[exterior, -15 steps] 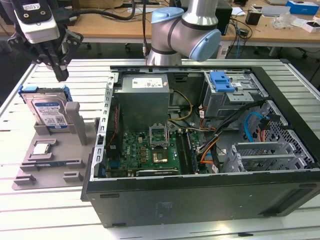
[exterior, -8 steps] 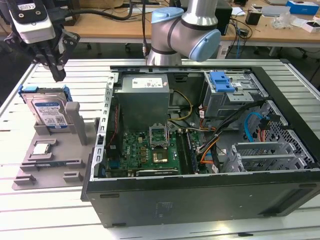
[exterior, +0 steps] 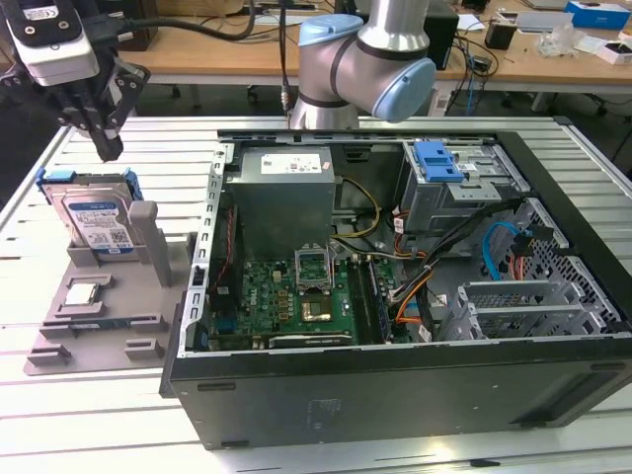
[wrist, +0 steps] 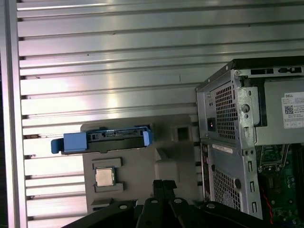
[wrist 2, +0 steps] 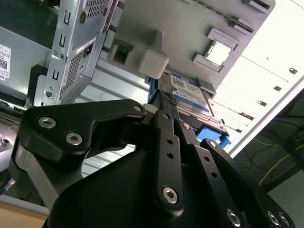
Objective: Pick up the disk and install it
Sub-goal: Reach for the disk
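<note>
Just above the disk (exterior: pixel 96 219) standing on edge in its grey holder (exterior: pixel 148 242), gripper (exterior: pixel 107 146) hovering, fingers pressed together, holding nothing.

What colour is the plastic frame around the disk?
Blue. The frame around the disk shows best in the first wrist view.

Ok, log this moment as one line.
gripper: shut, empty, just above disk, apart | disk: upright in gray holder | installed: no
</note>
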`<state>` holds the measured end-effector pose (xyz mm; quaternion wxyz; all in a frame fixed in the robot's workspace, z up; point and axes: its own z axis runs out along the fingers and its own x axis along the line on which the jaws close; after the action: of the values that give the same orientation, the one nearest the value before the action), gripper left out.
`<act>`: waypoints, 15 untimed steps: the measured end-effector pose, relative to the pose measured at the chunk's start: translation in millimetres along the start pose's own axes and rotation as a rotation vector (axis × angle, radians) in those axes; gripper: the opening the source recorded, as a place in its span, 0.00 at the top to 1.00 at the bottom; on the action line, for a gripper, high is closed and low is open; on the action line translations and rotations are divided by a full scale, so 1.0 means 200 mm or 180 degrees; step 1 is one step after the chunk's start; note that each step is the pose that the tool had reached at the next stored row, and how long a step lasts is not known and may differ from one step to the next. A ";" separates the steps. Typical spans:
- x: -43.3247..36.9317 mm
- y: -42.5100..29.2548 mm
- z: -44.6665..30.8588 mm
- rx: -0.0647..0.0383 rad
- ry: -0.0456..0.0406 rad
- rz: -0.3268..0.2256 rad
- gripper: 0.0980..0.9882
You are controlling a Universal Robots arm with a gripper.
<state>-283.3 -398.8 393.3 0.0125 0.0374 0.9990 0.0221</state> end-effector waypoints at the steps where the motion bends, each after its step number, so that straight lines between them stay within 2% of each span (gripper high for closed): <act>1: 0.006 -0.001 0.000 0.0000 0.0000 0.0000 0.99; 15: 0.106 -0.008 -0.003 0.0000 0.0000 0.0000 0.99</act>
<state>-304.6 -398.8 393.3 0.0125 0.0374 0.9990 0.0221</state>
